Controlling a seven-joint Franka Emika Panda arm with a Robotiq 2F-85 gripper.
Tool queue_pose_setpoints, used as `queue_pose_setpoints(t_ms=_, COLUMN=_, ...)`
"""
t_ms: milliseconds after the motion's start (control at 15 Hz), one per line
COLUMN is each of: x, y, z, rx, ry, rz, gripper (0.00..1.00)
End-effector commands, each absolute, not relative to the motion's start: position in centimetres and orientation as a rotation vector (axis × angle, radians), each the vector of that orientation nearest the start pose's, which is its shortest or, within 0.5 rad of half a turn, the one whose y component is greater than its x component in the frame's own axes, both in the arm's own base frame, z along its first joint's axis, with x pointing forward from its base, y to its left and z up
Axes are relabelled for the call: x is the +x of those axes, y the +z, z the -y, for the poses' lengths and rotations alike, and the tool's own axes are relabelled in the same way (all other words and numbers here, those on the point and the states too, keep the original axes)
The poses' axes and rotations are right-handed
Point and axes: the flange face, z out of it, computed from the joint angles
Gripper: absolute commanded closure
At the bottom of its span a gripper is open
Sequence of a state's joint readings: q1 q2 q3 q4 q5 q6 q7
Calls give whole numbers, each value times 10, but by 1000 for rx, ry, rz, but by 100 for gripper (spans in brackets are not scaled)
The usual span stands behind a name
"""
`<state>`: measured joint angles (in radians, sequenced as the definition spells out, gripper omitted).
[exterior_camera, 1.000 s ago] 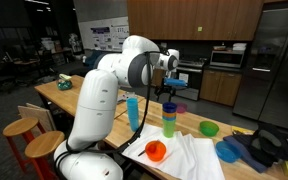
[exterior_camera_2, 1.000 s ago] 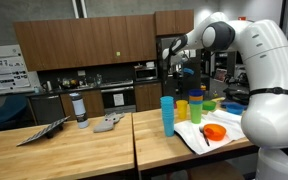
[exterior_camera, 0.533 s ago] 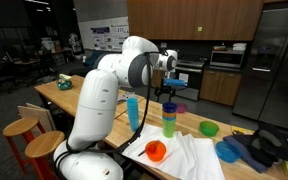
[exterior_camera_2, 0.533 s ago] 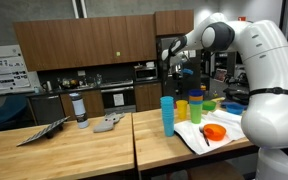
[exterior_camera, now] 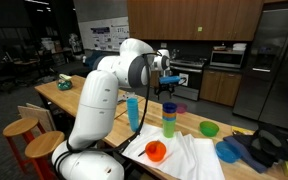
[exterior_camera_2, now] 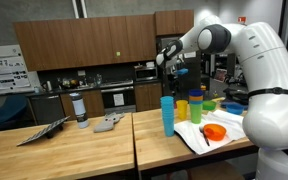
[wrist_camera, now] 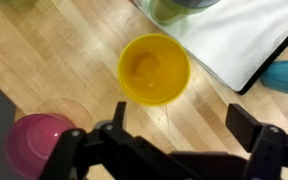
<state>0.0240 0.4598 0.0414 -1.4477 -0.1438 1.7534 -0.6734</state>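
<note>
Wide hand point(wrist_camera: 180, 130) above a yellow cup point(wrist_camera: 154, 68)
The hand is spread wide and holds nothing. The yellow cup stands upright on the wooden surface point(wrist_camera: 44, 50) below it. A pink cup point(wrist_camera: 34, 145) stands near, and a white cloth point(wrist_camera: 234, 35) lies on its other side.

Wooden table point(exterior_camera_2: 84, 140), plank top. Standing directly on it: tall blue cup point(exterior_camera_2: 167, 115); yellow cup point(wrist_camera: 154, 68), upright, mouth up; magenta bowl point(wrist_camera: 36, 140) near it; green bowl point(exterior_camera: 209, 128); white cloth point(exterior_camera: 189, 158), spread flat.
</note>
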Motion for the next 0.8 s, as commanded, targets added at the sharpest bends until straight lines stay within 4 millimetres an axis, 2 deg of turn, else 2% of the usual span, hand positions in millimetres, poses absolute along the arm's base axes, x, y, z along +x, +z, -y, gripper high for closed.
queue_pose_setpoints(t_ms=0, x=698, y=423, z=-42, rx=-3041, ry=143, rz=1131, gripper=0)
queue_pose_setpoints(t_ms=267, x=719, y=432, z=-51, rx=-3076, ry=15, rz=998, gripper=0)
queue_pose_setpoints(t_ms=533, x=732, y=437, z=-51, rx=-3108, ry=31, rz=937, gripper=0)
queue_pose_setpoints(t_ms=733, x=735, y=438, z=-48, rx=-3086, ry=123, rz=967, gripper=0)
